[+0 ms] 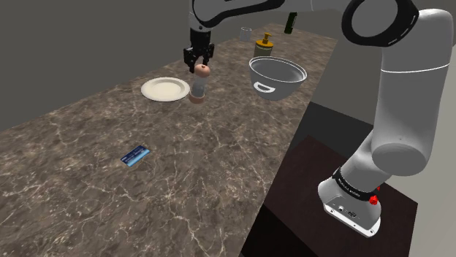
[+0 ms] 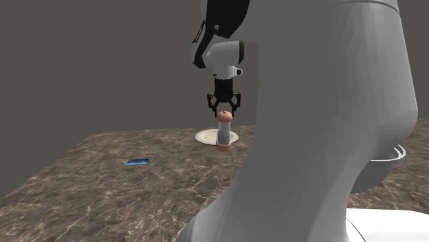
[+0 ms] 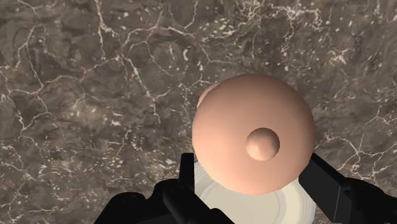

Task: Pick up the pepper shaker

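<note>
The pepper shaker (image 1: 199, 86) has a rounded pinkish-tan cap, a pale body and a tan base. It is upright beside the white plate (image 1: 165, 89) on the marbled brown counter (image 1: 109, 190). My gripper (image 1: 199, 67) comes straight down from above and is open at the shaker's cap. The second exterior view has the shaker (image 2: 223, 134) under the open gripper (image 2: 223, 113), its base near the counter; I cannot tell whether it touches. In the wrist view the cap (image 3: 254, 140) sits unheld at the open gripper (image 3: 253, 169), black fingers (image 3: 331, 184) on both sides.
A grey bowl (image 1: 276, 75) stands toward the shoulder view's right, near the counter's edge. Behind it are a yellowish bottle (image 1: 264, 46), a small cup (image 1: 245, 33) and a dark bottle (image 1: 290, 23). A blue card (image 1: 135, 155) lies nearer the front. The dark stand (image 1: 321, 190) adjoins the counter.
</note>
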Controlling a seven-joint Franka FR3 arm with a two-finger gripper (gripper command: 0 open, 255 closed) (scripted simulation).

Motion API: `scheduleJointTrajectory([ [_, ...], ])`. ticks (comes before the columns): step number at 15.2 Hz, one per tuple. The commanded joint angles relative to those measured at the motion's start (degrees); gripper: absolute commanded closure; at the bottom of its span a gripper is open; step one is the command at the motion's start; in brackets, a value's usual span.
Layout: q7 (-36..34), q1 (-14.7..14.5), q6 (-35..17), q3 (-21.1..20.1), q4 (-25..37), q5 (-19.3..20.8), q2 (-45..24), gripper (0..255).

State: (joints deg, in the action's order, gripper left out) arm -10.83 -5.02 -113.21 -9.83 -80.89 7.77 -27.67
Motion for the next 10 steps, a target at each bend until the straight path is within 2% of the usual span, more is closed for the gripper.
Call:
scheduleJointTrajectory([
  [1, 0.2, 0.0, 1.5, 0.0, 1.2, -0.1, 0.3, 255],
  [8, 0.5, -0.2, 6.7, -0.2, 6.1, -0.3, 0.6, 255],
  [10, 0.5, -0.2, 6.8, -0.2, 6.2, -0.3, 0.6, 255],
])
